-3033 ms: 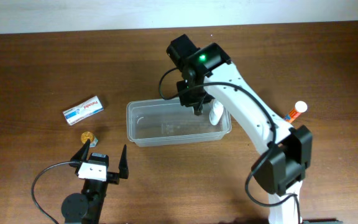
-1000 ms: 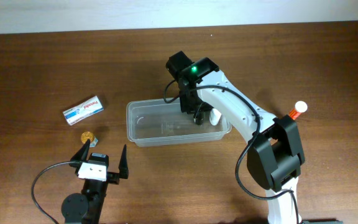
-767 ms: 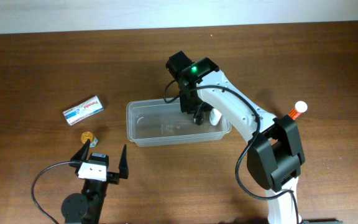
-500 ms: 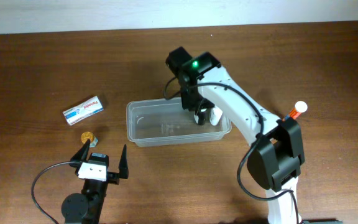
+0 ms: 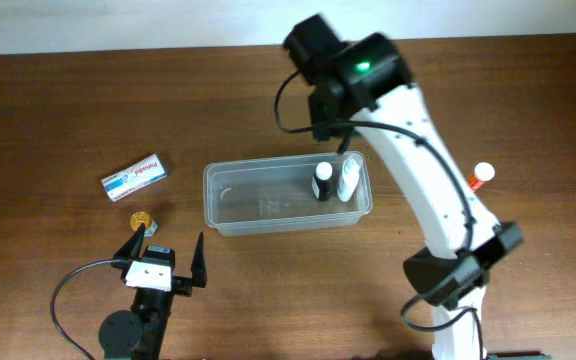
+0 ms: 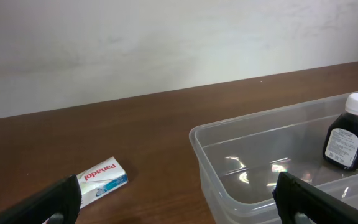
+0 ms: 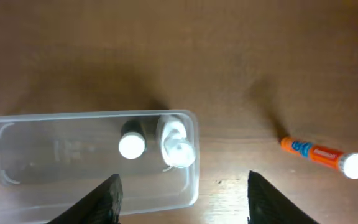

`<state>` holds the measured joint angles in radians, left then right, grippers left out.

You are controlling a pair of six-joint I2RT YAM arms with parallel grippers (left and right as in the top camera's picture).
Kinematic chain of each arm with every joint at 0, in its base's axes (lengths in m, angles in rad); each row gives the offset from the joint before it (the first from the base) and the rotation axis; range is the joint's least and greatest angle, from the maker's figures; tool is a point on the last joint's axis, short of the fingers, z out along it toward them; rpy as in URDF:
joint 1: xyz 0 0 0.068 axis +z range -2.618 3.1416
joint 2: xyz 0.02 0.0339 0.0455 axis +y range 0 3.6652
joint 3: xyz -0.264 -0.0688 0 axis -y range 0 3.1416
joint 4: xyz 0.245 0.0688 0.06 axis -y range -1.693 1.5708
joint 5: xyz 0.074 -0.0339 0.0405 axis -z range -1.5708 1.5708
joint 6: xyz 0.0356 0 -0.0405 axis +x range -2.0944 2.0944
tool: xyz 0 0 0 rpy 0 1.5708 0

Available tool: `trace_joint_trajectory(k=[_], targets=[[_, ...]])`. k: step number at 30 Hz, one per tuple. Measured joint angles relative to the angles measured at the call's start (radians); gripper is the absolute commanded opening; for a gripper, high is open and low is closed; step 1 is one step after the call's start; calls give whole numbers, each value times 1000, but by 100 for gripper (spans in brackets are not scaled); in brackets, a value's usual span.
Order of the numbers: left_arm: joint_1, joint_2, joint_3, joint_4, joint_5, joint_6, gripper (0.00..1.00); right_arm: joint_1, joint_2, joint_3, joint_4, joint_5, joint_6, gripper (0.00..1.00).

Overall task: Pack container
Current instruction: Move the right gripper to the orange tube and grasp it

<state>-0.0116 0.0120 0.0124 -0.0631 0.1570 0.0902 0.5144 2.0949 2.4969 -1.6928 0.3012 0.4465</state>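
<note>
When you review this moment, note that the container (image 5: 268,205) lay near the middle of the counter (image 5: 78,100), its long sides running left to right in the overhead view. Two bottles stood upright inside it at its right end: a dark bottle (image 5: 323,183) with a white cap, and just beside it on the right a white bottle (image 5: 347,180). Whether the two touched could not be determined.

Your right gripper (image 7: 184,180) hung high above that end of the container, looking straight down. Its jaws were about half open and held nothing.

To the right of the container, well apart from it, an orange tube (image 5: 478,177) with a white cap lay on the counter, partly hidden by the right arm in the overhead view. To the left lay a white and blue box (image 5: 133,177) printed "Panadol". A small gold-coloured object (image 5: 141,217) sat near it; what it was could not be told.

Your left gripper (image 5: 163,258) sat low at the near left of the counter, facing the container. Its jaws were wide apart and empty.
</note>
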Motion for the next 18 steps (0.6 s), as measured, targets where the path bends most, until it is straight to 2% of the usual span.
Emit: trace_joint_trajectory(k=[4, 9, 18], targets=[[0, 0, 0, 0, 0, 0, 99, -97, -60, 5, 0, -63, -19, 57], [0, 0, 0, 0, 0, 0, 99, -312, -138, -3, 0, -159, -69, 59], [0, 0, 0, 0, 0, 0, 99, -607, -246, -222, 2, -202, -134, 64]])
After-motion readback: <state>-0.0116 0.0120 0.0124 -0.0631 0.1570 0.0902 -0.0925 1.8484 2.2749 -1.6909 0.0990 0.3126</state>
